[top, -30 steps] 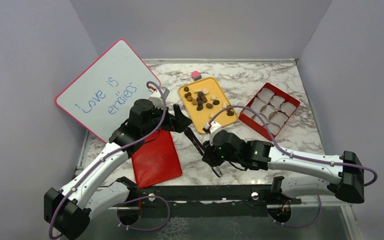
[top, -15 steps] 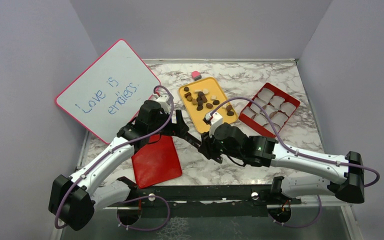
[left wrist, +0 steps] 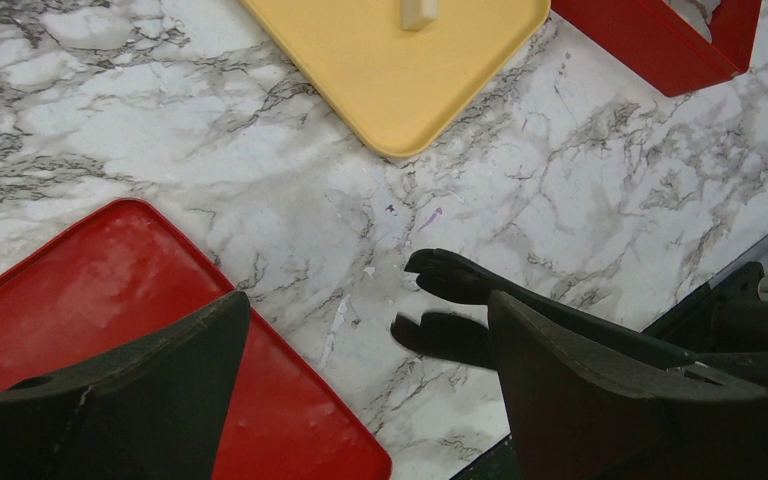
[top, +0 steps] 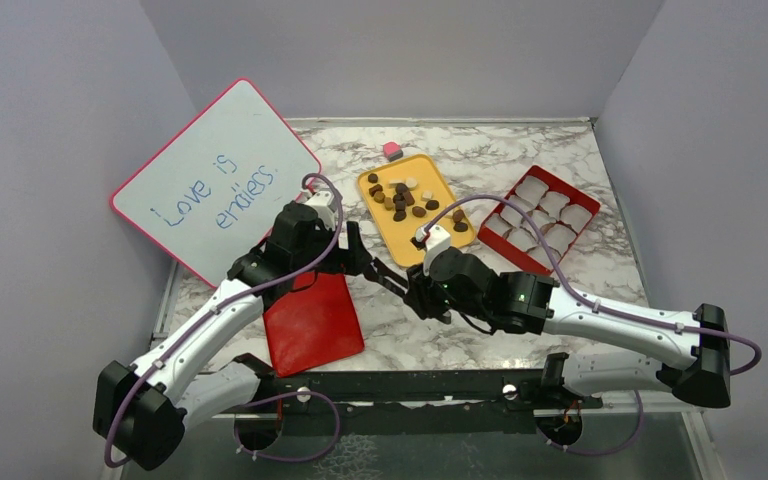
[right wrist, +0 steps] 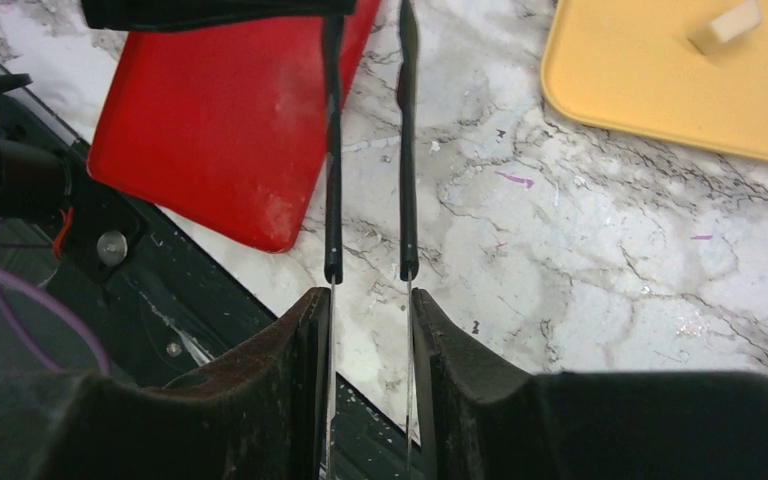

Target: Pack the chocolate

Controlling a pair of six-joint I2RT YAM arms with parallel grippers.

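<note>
1. Chocolate (top: 405, 198): loose dark, tan and cream pieces on the yellow tray (left wrist: 380, 70), far side of the table, none packed. Red box (left wrist: 650, 40) to the right of the tray.
2. Key relation: tray lying beyond and to the right of the tongs (right wrist: 405, 150). Long axis of the tongs aimed at the red lid (left wrist: 90, 290) and the left arm, not at the tray. Likely need to swing the tips toward the far side. Both arms near the tray's near corner.
3. Right gripper (right wrist: 368, 320): narrowly parted, clamped on the two thin arms of the tongs. Tips apart, nothing between them.
4. Left gripper (left wrist: 365, 305): spread wide, holding nothing, poised over bare marble beside the lid, with the tong tips in view between its fingers. Contact with the tongs not discernible.
</note>
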